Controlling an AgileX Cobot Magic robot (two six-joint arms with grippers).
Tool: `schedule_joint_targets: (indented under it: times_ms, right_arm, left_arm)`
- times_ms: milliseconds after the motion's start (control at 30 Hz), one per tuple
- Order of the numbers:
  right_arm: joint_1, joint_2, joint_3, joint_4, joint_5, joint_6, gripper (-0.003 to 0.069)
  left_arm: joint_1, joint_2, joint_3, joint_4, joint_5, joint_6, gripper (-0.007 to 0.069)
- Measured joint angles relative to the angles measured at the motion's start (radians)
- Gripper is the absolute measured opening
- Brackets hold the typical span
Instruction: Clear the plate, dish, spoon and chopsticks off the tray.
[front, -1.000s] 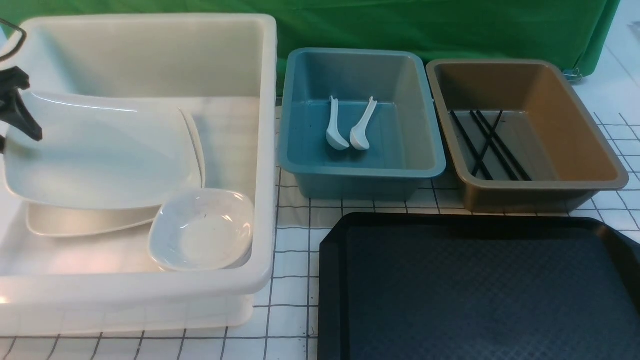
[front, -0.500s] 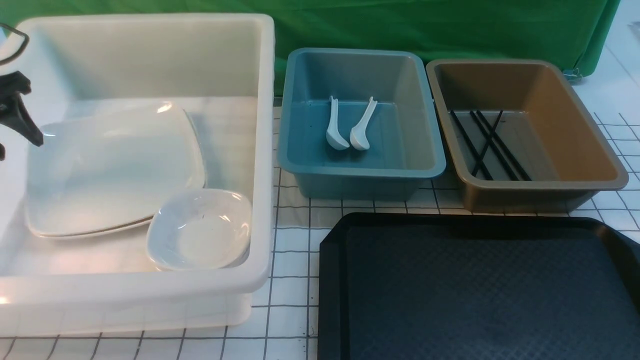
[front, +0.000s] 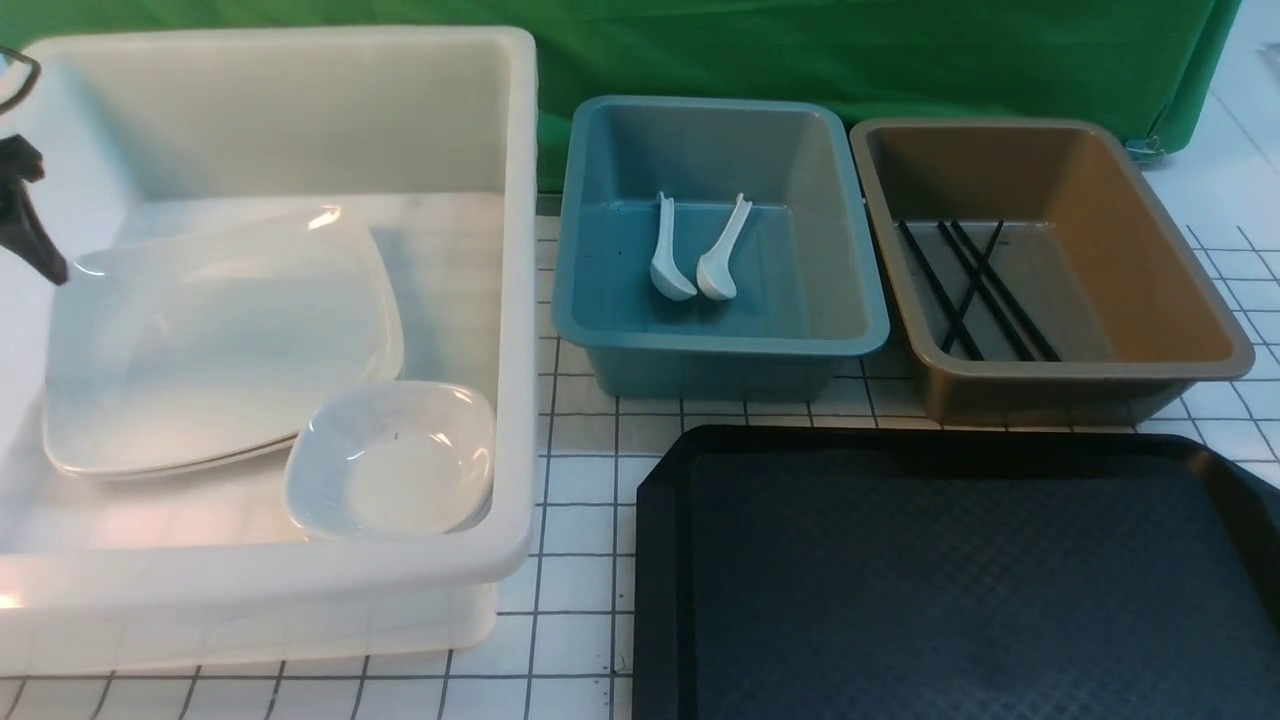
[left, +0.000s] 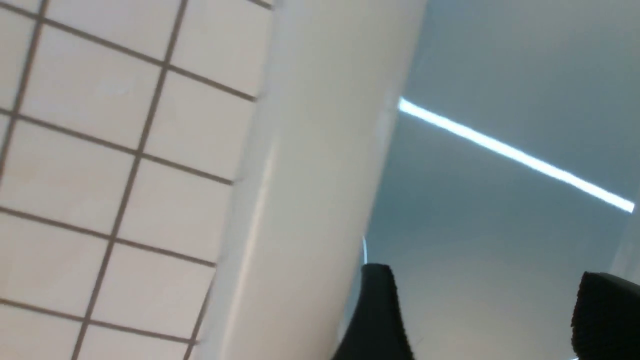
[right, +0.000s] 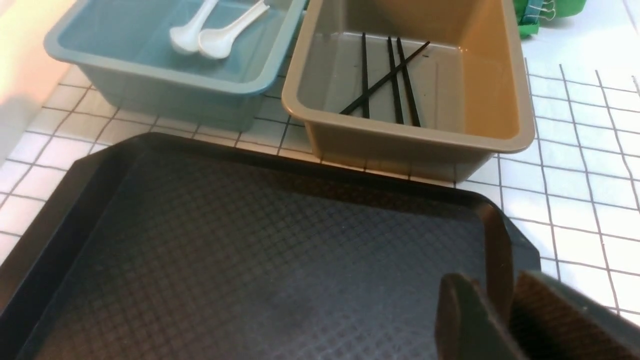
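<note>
Spoons (front: 694, 256) two, chopsticks (front: 975, 290) four, plates (front: 215, 335) two, tray (front: 960, 575) one

The plate (front: 215, 330), large, glossy white and rounded-square, lies flat atop a second like plate inside the white bin (front: 300, 60), with a small white dish (front: 392, 460) just beside its near corner. Two white soup spoons (front: 695, 255) lie side by side, bowls toward the camera, in the teal bin (front: 720, 345); four black chopsticks (front: 975, 290), one crossing the others, lie in the brown bin (front: 1060, 370). The black diamond-textured tray (front: 950, 580) sits flat in front of those two bins.
</note>
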Motion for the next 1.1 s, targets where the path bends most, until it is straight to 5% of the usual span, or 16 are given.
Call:
schedule_joint_targets:
  times_ms: [100,300,400,667,900,1100]
  right_arm:
    - [0.000,0.000,0.000,0.000,-0.006,0.000,0.0164]
    - [0.000,0.000,0.000,0.000,-0.025,0.000,0.0167]
    - [0.000,0.000,0.000,0.000,-0.031,0.000,0.0169]
    - [0.000,0.000,0.000,0.000,-0.033,0.000,0.0176]
    - [0.000,0.000,0.000,0.000,-0.033,0.000,0.0177]
    - [0.000,0.000,0.000,0.000,-0.033,0.000,0.0174]
  left_arm:
    - [0.000,-0.016,0.037,0.027,-0.001,-0.016,0.0353]
    - [-0.031,-0.019,0.086,0.041,0.000,-0.007,0.0066]
    - [-0.058,-0.048,0.079,0.010,-0.004,0.016,0.0005]
    - [-0.170,-0.223,0.225,-0.013,-0.010,0.035,-0.0007]
    - [-0.281,-0.249,0.455,0.193,-0.023,-0.135,-0.0006]
    - [-0.282,-0.151,0.464,0.211,-0.007,-0.177,-0.0003]
